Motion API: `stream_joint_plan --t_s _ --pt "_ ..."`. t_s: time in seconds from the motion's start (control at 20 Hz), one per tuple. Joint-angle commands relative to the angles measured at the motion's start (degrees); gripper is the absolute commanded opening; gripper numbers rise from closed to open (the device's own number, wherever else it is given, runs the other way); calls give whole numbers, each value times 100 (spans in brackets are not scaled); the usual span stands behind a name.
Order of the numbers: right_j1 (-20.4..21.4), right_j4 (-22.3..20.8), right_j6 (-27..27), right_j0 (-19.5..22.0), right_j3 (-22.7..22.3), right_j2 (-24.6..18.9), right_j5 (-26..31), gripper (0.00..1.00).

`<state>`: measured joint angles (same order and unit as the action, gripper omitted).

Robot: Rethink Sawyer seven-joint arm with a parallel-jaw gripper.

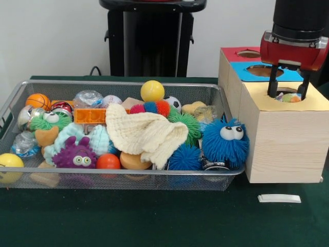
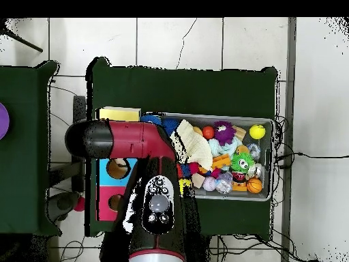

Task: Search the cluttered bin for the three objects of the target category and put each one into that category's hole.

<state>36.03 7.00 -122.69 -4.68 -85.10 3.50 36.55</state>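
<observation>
The wire mesh bin (image 1: 118,83) lies on the green table, full of toys; it also shows in the overhead view (image 2: 267,124). The yellow-topped wooden box (image 1: 288,139) stands to its right. My gripper (image 1: 288,88) hangs straight over the box's round hole (image 1: 289,95), fingers apart, tips at the rim. One white cloth piece with bright print (image 1: 288,97) lies in the hole between the fingertips. I see no other printed cloth pieces among the bin's clutter. In the overhead view my arm (image 2: 136,140) covers the gripper and most of the yellow top (image 2: 119,114).
A cream knitted cloth (image 1: 145,134) drapes over the bin's middle, with a mint knitted cloth (image 1: 77,138) at the left. A blue fuzzy toy (image 1: 225,140) leans on the bin's right end. Blue-topped (image 1: 257,72) and red-topped (image 1: 232,52) boxes stand behind. A small white bar (image 1: 279,198) lies in front.
</observation>
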Motion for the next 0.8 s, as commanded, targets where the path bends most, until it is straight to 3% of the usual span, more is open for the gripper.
stream_joint_plan --t_s 0.05,0.1,0.55,0.6,0.8 --pt "496 -703 634 541 -382 188 1063 100" --pt "514 -752 604 584 -397 120 1062 0" --pt "554 -870 546 699 -459 -56 948 0" --pt "563 -893 555 725 -468 -98 965 100" --pt "567 -935 586 757 -473 -137 949 100"
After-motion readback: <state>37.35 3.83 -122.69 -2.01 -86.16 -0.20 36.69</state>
